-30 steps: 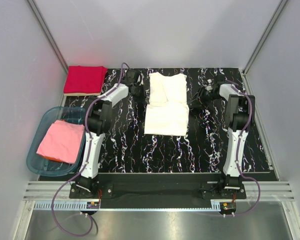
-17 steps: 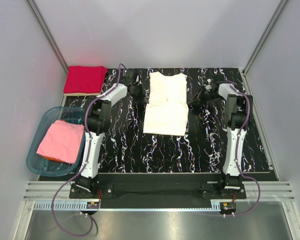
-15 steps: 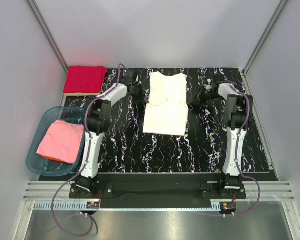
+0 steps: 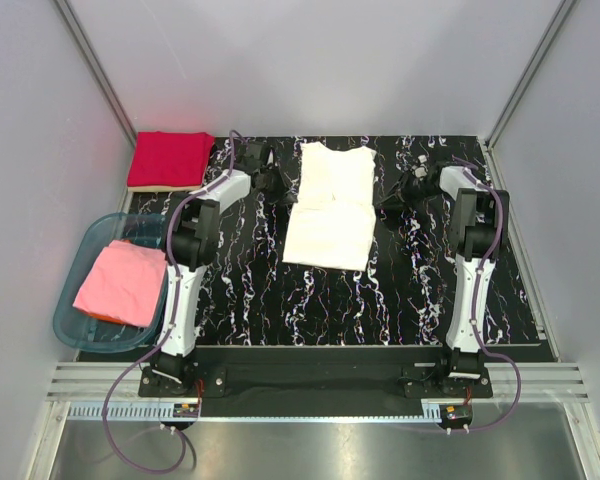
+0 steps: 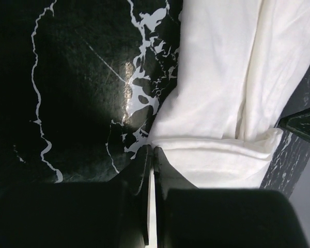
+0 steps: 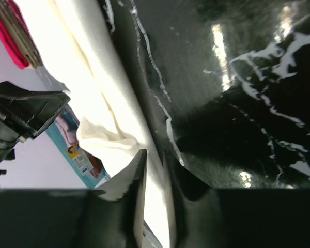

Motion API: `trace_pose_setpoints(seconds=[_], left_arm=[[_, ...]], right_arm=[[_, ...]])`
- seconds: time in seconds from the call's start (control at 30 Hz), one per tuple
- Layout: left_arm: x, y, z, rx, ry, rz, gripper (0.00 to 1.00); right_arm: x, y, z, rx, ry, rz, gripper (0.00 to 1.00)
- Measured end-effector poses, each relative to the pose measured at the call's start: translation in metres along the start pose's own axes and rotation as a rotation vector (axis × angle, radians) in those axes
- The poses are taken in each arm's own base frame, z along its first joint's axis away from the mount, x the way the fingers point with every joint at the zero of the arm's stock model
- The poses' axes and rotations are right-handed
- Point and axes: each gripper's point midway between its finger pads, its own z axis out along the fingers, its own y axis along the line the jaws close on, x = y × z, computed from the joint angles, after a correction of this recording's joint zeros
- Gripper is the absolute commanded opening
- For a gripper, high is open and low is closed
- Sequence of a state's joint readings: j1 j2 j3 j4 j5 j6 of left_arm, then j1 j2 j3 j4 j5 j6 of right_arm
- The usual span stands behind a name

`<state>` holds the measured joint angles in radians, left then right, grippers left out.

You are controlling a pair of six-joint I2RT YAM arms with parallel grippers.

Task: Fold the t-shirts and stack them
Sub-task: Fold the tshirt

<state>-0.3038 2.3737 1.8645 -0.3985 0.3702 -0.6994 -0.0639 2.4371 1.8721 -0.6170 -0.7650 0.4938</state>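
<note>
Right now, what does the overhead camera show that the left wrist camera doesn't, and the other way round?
Only overhead: the folded bright red cloth t-shirt at the far left corner, and the pink cloth t-shirt in the translucent teal plastic tub. Only the left wrist: the left gripper close up, pinched shut on an edge of the white cloth t-shirt. Both: that white shirt on the black white-streaked mat.

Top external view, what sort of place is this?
Probably a robot lab test cell: plain grey panel walls on aluminium framing, white left arm and right arm bolted side by side, white cloth t-shirt on a black white-streaked mat.
</note>
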Motion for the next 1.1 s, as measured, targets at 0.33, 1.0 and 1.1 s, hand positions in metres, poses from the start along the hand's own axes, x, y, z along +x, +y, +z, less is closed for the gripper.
trace_pose_setpoints(seconds=[0.33,1.0,1.1], left_arm=[[-0.006,-0.011,0.0,0.05,-0.011,-0.022,0.18],[-0.008,-0.01,-0.004,0.046,-0.029,-0.028,0.0],[-0.01,-0.008,-0.005,0.043,-0.033,-0.03,0.0]], right_arm=[[0.017,0.01,0.004,-0.06,0.059,-0.03,0.4],[0.015,0.012,0.002,-0.007,0.02,-0.036,0.0],[0.015,0.012,0.001,-0.007,0.018,-0.035,0.01]])
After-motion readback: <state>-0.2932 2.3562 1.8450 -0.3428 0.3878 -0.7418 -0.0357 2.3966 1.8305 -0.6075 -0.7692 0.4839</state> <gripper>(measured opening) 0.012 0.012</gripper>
